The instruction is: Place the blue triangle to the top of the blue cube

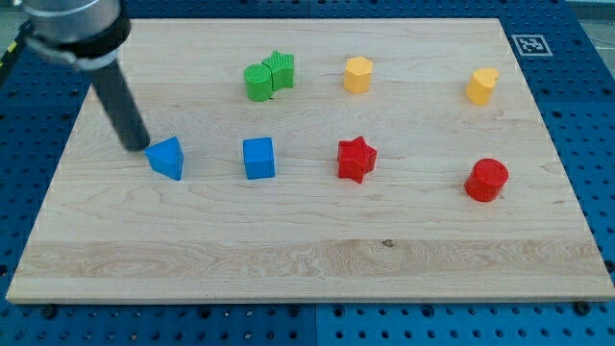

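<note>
The blue triangle (167,158) lies on the wooden board (307,250) at the view's left of centre. The blue cube (258,158) stands to its right, about level with it, with a clear gap between them. My tip (138,146) is at the triangle's upper left, touching or almost touching its left edge. The dark rod rises from there toward the view's top left corner.
Two green blocks (268,76) sit together above the blue cube. A yellow block (357,74) is at the top centre, another yellow block (482,86) at the top right. A red star (356,159) lies right of the cube, a red cylinder (487,180) further right.
</note>
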`<state>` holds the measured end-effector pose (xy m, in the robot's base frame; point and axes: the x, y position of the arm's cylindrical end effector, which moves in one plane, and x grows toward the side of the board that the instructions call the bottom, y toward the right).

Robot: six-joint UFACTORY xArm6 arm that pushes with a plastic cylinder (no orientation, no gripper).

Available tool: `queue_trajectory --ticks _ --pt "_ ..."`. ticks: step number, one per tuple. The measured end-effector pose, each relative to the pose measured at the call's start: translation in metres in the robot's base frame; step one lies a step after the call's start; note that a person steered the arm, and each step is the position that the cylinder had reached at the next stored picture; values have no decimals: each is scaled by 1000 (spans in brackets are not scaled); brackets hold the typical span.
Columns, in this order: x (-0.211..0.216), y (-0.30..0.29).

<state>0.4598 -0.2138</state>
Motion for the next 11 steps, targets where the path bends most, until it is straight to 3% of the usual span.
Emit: queue_trajectory --ticks 1,2,4,6,7,8,11 --pt "43 19" --pt "46 58" --pt "9 123" --pt "93 121" --pt "98 79" --pt "82 57" --pt "18 62"
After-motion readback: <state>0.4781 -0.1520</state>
